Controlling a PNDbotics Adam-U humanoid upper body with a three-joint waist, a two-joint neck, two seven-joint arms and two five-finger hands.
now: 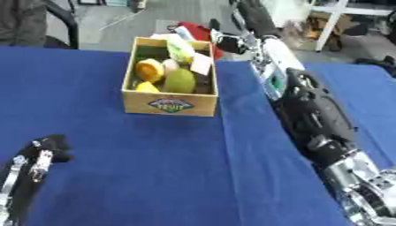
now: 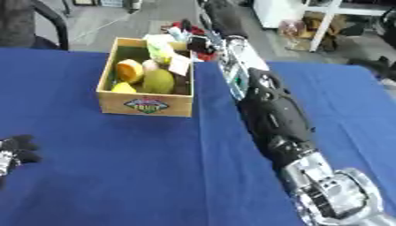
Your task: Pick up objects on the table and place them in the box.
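I cannot tell how my right hand's (image 2: 199,44) fingers are set — it is reaching past the far corner of the box (image 1: 170,105), and only a dark, blurred shape shows there above the rim. My right arm (image 2: 271,110) is stretching long across the blue table (image 1: 154,176) to get it there, lying just beside the box's right wall.

The box is sitting toward the far side of the cloth, and it is already holding fruit: an orange piece (image 1: 149,69), a green fruit (image 1: 179,80), a yellow piece (image 1: 147,87) in the near corner, and pale packets (image 1: 189,55) leaning at the back. I am judging my right hand to be empty and drawing away from the box.

My left hand (image 1: 43,152) is idling at the lower left, fingers curled and holding nothing, keeping out of the way.
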